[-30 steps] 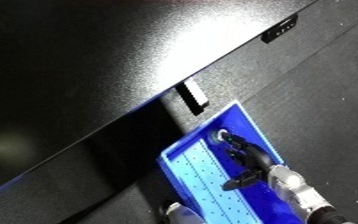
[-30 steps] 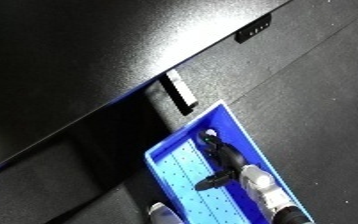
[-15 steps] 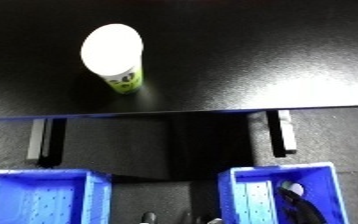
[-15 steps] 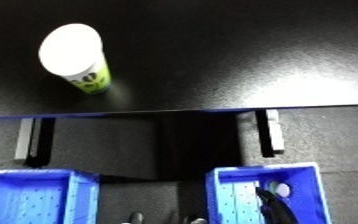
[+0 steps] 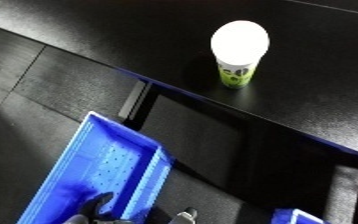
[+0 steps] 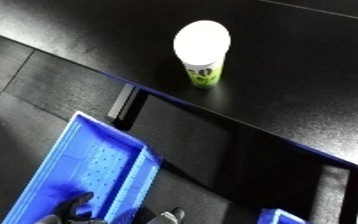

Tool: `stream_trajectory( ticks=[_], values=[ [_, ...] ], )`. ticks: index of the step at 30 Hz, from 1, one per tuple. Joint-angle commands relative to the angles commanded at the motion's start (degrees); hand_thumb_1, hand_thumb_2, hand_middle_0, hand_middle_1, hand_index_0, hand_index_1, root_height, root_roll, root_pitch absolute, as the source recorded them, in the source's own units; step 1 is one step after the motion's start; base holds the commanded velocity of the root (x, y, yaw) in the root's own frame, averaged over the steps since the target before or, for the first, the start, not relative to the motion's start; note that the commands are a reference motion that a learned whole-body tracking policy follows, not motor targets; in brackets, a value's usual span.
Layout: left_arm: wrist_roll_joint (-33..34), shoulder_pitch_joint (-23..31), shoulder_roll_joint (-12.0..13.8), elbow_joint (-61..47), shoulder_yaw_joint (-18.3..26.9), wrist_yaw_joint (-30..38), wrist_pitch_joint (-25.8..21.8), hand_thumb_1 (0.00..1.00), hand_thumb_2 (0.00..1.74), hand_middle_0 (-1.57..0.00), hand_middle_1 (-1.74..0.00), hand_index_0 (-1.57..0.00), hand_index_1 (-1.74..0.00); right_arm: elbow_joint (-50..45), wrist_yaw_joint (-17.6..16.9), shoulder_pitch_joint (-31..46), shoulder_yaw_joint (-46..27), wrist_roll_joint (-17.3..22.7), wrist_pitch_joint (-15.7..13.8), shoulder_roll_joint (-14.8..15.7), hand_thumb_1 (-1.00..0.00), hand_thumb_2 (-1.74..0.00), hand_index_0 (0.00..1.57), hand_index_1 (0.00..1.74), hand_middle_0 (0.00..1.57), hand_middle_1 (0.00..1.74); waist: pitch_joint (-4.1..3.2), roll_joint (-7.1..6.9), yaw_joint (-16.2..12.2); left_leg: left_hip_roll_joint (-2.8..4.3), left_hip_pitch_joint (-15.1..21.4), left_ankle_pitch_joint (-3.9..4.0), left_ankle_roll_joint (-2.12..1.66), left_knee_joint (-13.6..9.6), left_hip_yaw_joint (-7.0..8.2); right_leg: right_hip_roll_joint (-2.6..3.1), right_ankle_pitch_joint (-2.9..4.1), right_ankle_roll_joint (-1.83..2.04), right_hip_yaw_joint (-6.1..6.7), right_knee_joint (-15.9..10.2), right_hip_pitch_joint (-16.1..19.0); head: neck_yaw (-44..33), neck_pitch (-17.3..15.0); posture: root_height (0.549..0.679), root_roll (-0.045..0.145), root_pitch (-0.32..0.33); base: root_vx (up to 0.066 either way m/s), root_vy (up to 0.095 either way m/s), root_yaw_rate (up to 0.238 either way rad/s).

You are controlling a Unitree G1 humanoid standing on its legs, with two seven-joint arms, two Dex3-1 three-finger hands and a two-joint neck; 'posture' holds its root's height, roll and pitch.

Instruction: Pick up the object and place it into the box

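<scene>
1. Left hand [image 5: 94, 212]: only dark fingertips show at the bottom edge, over the near end of the left blue bin [image 5: 69, 175]. I can't tell whether the fingers are curled or straight.
2. Right hand: I don't see it in either view.
3. Object is a cup [image 5: 238, 52] with a white lid and a green and white label. It stands upright on the black table [image 5: 318, 65], a little way in from the front edge.
4. Cup is well apart from the left hand and from both bins; nothing touches it.
5. Left blue bin sits below the table edge at lower left. Its perforated floor is visible, and I see nothing in it apart from the fingertips at its near end.
6. Second blue bin [image 5: 293, 217]: only a corner shows at the bottom, right of centre.
7. Whole view is tilted, so the table edge runs diagonally from upper left to lower right.
</scene>
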Motion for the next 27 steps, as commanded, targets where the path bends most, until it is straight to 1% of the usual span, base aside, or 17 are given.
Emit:
stream_trajectory(
  ticks=[5, 7, 10, 13, 16, 19, 23, 27],
  values=[
    [-3.08, -0.68, 0.33, -0.82, 0.29, -4.59, -2.34, 0.00, 0.00, 0.00, 0.00, 0.00, 0.00, 1.66, 1.03, 0.29, -0.04, -0.43, -0.86, 0.18, 0.00, 0.00, 0.00, 0.00, 0.00, 0.00, -0.15, 0.06, -0.02, 0.25, 0.17, -0.19, 0.18, -0.05, -0.12, -0.12, -0.44, 0.05, 0.05, 0.40, -0.02, 0.11, -0.48, 0.617, 0.042, -0.125, 0.021, 0.018, -0.012],
    [-4.64, -0.84, 0.27, -1.62, 0.53, -6.85, -3.65, 0.00, 0.00, 0.00, 0.00, 0.00, 0.00, 2.21, 1.38, 0.46, -0.17, -0.50, -1.26, 0.21, 0.00, 0.00, 0.00, 0.00, 0.00, 0.00, -0.16, 0.10, 0.05, 0.25, 0.24, -0.28, 0.22, -0.15, -0.18, -0.16, -0.55, 0.06, 0.02, 0.31, -0.01, 1.02, 0.15, 0.616, 0.041, -0.125, 0.015, 0.020, 0.002],
    [-6.15, -0.89, 0.35, -4.16, 0.51, -11.21, -5.31, 0.00, 0.00, 0.00, 0.00, 0.00, 0.00, 2.47, 1.62, 0.79, -0.45, -0.57, -1.82, 0.19, 0.00, 0.00, 0.00, 0.00, 0.00, 0.00, -0.03, 0.20, 0.22, 0.22, 0.24, -0.45, 0.26, -0.28, -0.28, -0.20, -0.53, 0.16, -0.05, 0.12, -0.11, 2.63, 1.26, 0.616, 0.039, -0.123, 0.003, 0.017, 0.012],
    [-7.04, -0.98, 0.88, -9.58, -0.31, -16.05, -5.66, 0.00, 0.00, 0.00, 0.00, 0.00, 0.00, 1.93, 1.35, 1.09, -0.63, -0.48, -2.04, 0.02, 0.00, 0.00, 0.00, 0.00, 0.00, 0.00, 0.34, 0.40, 0.50, 0.15, 0.12, -0.52, 0.23, -0.49, -0.39, -0.26, -0.36, 0.37, -0.18, -0.07, -0.29, 4.55, 2.36, 0.617, 0.036, -0.118, -0.018, 0.016, 0.014],
    [-9.28, -1.08, 2.22, -17.81, -1.93, -21.32, -2.87, 0.00, 0.00, 0.00, 0.00, 0.00, 0.00, 0.73, 0.87, 1.44, -0.85, -0.09, -1.82, -0.47, 0.00, 0.00, 0.00, 0.00, 0.00, 0.00, 0.83, 0.78, 0.86, 0.04, 0.15, -0.55, 0.19, -0.92, -0.58, -0.47, -0.19, 0.66, -0.41, -0.24, -0.41, 6.34, 3.88, 0.617, 0.034, -0.115, -0.024, 0.017, 0.032],
    [-12.89, -1.41, 4.71, -27.09, -4.48, -27.29, 1.56, 0.00, 0.00, 0.00, 0.00, 0.00, 0.00, -0.26, 0.73, 1.92, -1.15, 0.54, -1.80, -1.22, 0.00, 0.00, 0.00, 0.00, 0.00, 0.00, 1.26, 1.20, 1.17, -0.15, 0.18, -0.64, 0.21, -1.28, -0.78, -0.73, 0.06, 1.00, -0.67, -0.40, -0.51, 8.18, 5.61, 0.618, 0.033, -0.110, -0.023, 0.015, 0.052],
    [-16.59, -2.10, 9.60, -40.08, -7.65, -32.32, 7.59, 0.00, 0.00, 0.00, 0.00, 0.00, 0.00, -0.74, 0.75, 2.34, -1.32, 2.19, -2.04, -2.09, 0.00, 0.00, 0.00, 0.00, 0.00, 0.00, 1.62, 1.61, 1.62, -0.47, 0.29, -0.81, 0.14, -1.44, -1.07, -1.22, 0.36, 1.46, -1.10, -0.53, -0.41, 10.82, 6.94, 0.619, 0.031, -0.107, -0.003, 0.000, 0.089],
    [-21.04, -3.18, 14.13, -51.79, -8.71, -35.70, 13.60, 0.00, 0.00, 0.00, 0.00, 0.00, 0.00, -1.00, 0.64, 2.97, -1.42, 3.95, -2.42, -2.65, 0.00, 0.00, 0.00, 0.00, 0.00, 0.00, 1.75, 1.83, 2.13, -0.93, 0.53, -1.02, 0.02, -1.55, -1.36, -1.68, 0.63, 1.79, -1.55, -0.81, -0.02, 13.52, 8.19, 0.620, 0.032, -0.106, 0.013, -0.010, 0.096]
  ],
)
